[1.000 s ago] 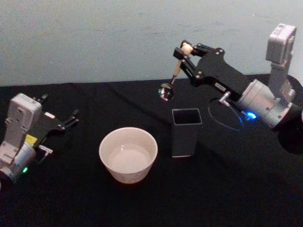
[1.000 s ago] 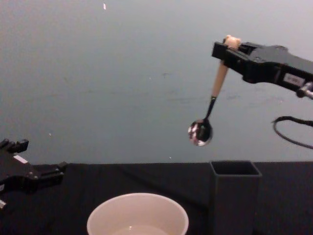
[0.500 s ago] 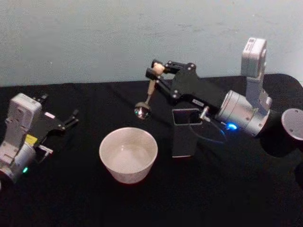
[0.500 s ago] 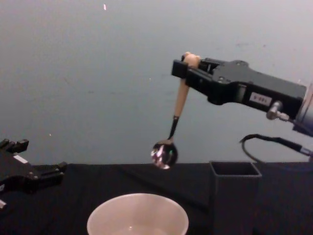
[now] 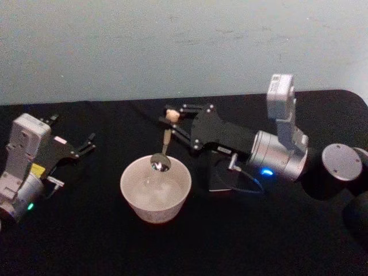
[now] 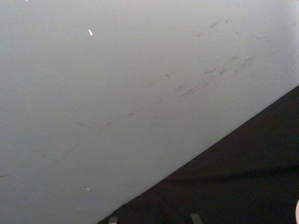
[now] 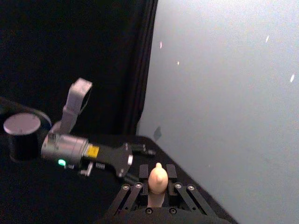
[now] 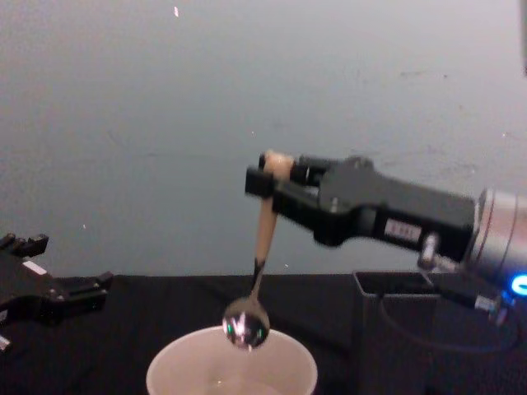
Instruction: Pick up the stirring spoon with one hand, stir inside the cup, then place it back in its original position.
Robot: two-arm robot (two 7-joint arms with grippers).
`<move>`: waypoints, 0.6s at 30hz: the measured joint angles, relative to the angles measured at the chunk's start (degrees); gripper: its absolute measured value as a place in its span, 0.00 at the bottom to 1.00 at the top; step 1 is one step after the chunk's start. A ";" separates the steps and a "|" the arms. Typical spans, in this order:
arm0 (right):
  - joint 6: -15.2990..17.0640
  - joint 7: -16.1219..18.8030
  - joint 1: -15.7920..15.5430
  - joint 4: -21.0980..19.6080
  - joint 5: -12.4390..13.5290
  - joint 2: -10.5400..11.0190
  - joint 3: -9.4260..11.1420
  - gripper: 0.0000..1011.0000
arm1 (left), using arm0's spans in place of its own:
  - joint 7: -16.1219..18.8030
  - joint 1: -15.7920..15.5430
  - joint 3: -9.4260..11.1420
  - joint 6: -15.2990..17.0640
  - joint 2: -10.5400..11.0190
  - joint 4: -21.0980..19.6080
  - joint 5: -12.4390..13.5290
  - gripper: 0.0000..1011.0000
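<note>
The air over the cup (image 5: 133,201) is taken up by the spoon (image 5: 164,144), whose bowl hangs at rim level, and by the right end effector (image 5: 171,114) clamped on the handle's top. The holder (image 8: 403,354), just right of the cup, is crossed overhead by that arm. Bare counter (image 5: 86,230) is found between the cup and the left end effector (image 5: 87,144), parked spread-fingered at the left, and along the near edge.

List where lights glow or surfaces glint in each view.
Head view: the spoon, held by the right gripper at the cup, glints at its bowl; a blue light glows on that arm's wrist, a green light behind the parked left gripper. Chest view: the bowl shows a green speck. Right wrist view: that green light shows far off.
</note>
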 joint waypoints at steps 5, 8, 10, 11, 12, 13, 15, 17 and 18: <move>-0.90 0.01 0.66 2.85 -1.37 -0.68 -1.10 0.21 | 0.00 0.00 0.00 0.00 0.00 0.00 0.00 0.99; -1.95 -0.15 1.05 4.53 -2.50 -1.24 -1.61 0.21 | 0.00 0.00 0.00 0.00 0.00 0.00 0.00 0.99; -2.55 -0.23 1.31 5.62 -3.10 -1.63 -1.86 0.21 | 0.00 0.00 0.00 0.00 0.00 0.00 0.01 0.99; -2.77 -0.26 1.38 5.92 -3.25 -1.76 -1.91 0.21 | 0.00 0.00 0.00 0.00 0.00 0.00 0.00 0.99; -3.13 -0.35 1.51 6.58 -3.51 -2.04 -1.98 0.21 | 0.00 0.00 0.00 0.00 0.00 0.00 0.00 0.99; -3.28 -0.43 1.56 6.84 -3.63 -2.17 -1.99 0.21 | 0.00 0.00 0.00 0.00 0.00 0.00 0.01 0.99; -3.77 -0.57 1.71 7.70 -3.91 -2.64 -2.00 0.21 | 0.00 0.00 0.00 0.00 0.00 0.00 0.00 0.99; -4.12 -0.66 1.78 8.19 -4.06 -2.97 -2.00 0.21 | 0.00 0.00 0.00 0.00 0.00 0.00 0.00 0.99; -4.54 -0.82 1.90 8.74 -4.32 -3.35 -1.99 0.21 | 0.00 0.00 0.00 0.00 0.00 0.00 0.00 0.99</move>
